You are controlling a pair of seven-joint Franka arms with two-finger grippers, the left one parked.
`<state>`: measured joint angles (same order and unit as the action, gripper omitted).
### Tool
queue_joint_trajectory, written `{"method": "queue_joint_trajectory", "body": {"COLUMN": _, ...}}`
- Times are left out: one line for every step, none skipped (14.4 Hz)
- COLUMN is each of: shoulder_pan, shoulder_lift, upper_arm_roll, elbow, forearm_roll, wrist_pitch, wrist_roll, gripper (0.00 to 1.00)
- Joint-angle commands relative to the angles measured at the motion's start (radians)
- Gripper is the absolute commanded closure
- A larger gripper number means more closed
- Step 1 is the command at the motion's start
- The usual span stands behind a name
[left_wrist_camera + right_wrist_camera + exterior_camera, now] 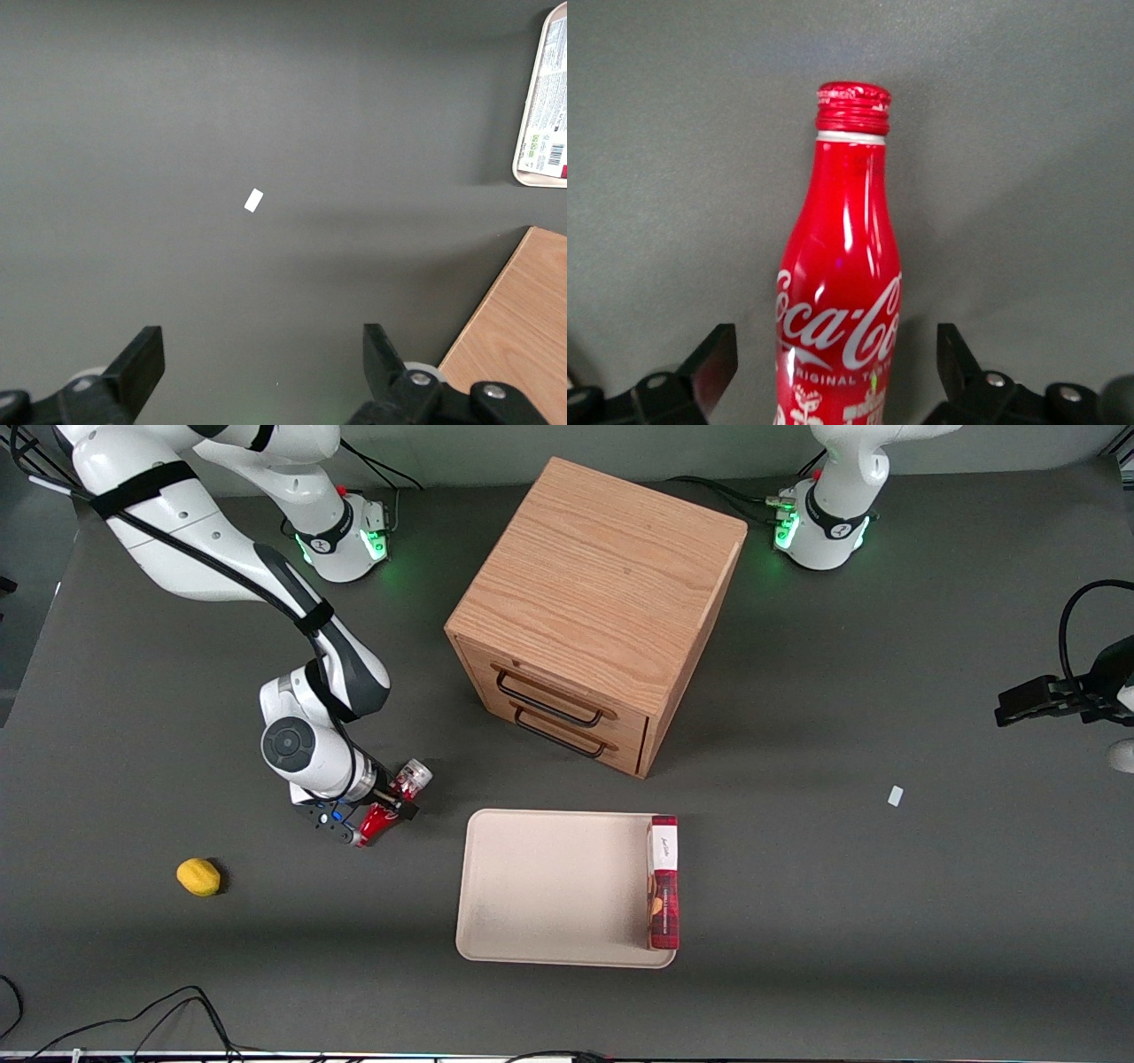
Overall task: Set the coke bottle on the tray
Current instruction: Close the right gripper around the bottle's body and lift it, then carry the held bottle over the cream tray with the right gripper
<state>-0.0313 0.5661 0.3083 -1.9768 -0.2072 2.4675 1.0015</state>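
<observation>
Lay lengthwise between the spread fingers of the gripper [387,811], the coke bottle [840,301], seemingly untouched by either, at lower left of the front view, well apart from the tray [549,886].

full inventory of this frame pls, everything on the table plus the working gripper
coke bottle: 1, red with white script, lying between the gripper's fingers, beside the tray
tray: 1, beige, in front of the cabinet's drawers
box: 1, red and white, on the tray's edge toward the parked arm's end
drawer cabinet: 1, wooden, two dark handles
lemon: 1, yellow, toward the working arm's end
small tag: 1, white, toward the parked arm's end
gripper: 1, open around the bottle
</observation>
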Motion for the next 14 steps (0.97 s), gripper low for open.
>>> {"method": "queue_joint_trajectory", "body": {"shoulder_pan": -0.007, "shoulder_lift": 0.015, "upper_arm_roll": 0.003, "elbow": 0.004, "forearm_roll": -0.041, "wrist_pitch": 0.027, "wrist_roll": 0.04, "gripper": 0.08}}
{"method": "queue_joint_trajectory", "body": {"shoulder_pan": -0.007, "shoulder_lift": 0.017, "upper_arm_roll": 0.002, "elbow": 0.006, "forearm_roll": -0.041, "wrist_pitch": 0.025, "wrist_roll": 0.04, "gripper": 0.16}}
{"method": "queue_joint_trajectory", "body": {"shoulder_pan": -0.007, "shoulder_lift": 0.017, "upper_arm_roll": 0.003, "elbow": 0.006, "forearm_roll": -0.041, "wrist_pitch": 0.025, "wrist_roll": 0.04, "gripper": 0.32}}
{"method": "queue_joint_trajectory", "body": {"shoulder_pan": -0.007, "shoulder_lift": 0.017, "upper_arm_roll": 0.003, "elbow": 0.007, "forearm_roll": -0.041, "wrist_pitch": 0.025, "wrist_roll": 0.04, "gripper": 0.49}}
{"method": "queue_joint_trajectory", "body": {"shoulder_pan": -0.007, "shoulder_lift": 0.017, "upper_arm_roll": 0.003, "elbow": 0.016, "forearm_roll": -0.041, "wrist_pitch": 0.024, "wrist_roll": 0.04, "gripper": 0.65}}
{"method": "queue_joint_trajectory", "body": {"shoulder_pan": -0.007, "shoulder_lift": 0.017, "upper_arm_roll": 0.003, "elbow": 0.021, "forearm_roll": -0.04, "wrist_pitch": 0.022, "wrist_roll": 0.039, "gripper": 0.78}}
{"method": "queue_joint_trajectory", "body": {"shoulder_pan": -0.007, "shoulder_lift": 0.017, "upper_arm_roll": 0.003, "elbow": 0.038, "forearm_roll": -0.04, "wrist_pitch": 0.015, "wrist_roll": 0.035, "gripper": 0.88}}
{"method": "queue_joint_trajectory", "body": {"shoulder_pan": -0.007, "shoulder_lift": 0.015, "upper_arm_roll": 0.005, "elbow": 0.065, "forearm_roll": -0.04, "wrist_pitch": -0.014, "wrist_roll": 0.025, "gripper": 0.92}}
{"method": "queue_joint_trajectory", "body": {"shoulder_pan": -0.006, "shoulder_lift": 0.018, "upper_arm_roll": 0.006, "elbow": 0.123, "forearm_roll": -0.043, "wrist_pitch": -0.086, "wrist_roll": 0.006, "gripper": 0.92}}
{"method": "queue_joint_trajectory", "body": {"shoulder_pan": -0.004, "shoulder_lift": 0.026, "upper_arm_roll": 0.012, "elbow": 0.195, "forearm_roll": -0.041, "wrist_pitch": -0.176, "wrist_roll": -0.023, "gripper": 0.92}}
{"method": "queue_joint_trajectory", "body": {"shoulder_pan": -0.002, "shoulder_lift": 0.029, "upper_arm_roll": 0.02, "elbow": 0.267, "forearm_roll": -0.04, "wrist_pitch": -0.264, "wrist_roll": -0.041, "gripper": 0.92}}
{"method": "queue_joint_trajectory", "body": {"shoulder_pan": -0.001, "shoulder_lift": 0.031, "upper_arm_roll": 0.028, "elbow": 0.33, "forearm_roll": -0.038, "wrist_pitch": -0.335, "wrist_roll": -0.061, "gripper": 0.92}}
{"method": "queue_joint_trajectory", "body": {"shoulder_pan": -0.001, "shoulder_lift": 0.031, "upper_arm_roll": 0.041, "elbow": 0.379, "forearm_roll": -0.038, "wrist_pitch": -0.382, "wrist_roll": -0.087, "gripper": 0.92}}
{"method": "queue_joint_trajectory", "body": {"shoulder_pan": -0.002, "shoulder_lift": 0.031, "upper_arm_roll": 0.054, "elbow": 0.422, "forearm_roll": -0.038, "wrist_pitch": -0.416, "wrist_roll": -0.113, "gripper": 0.92}}
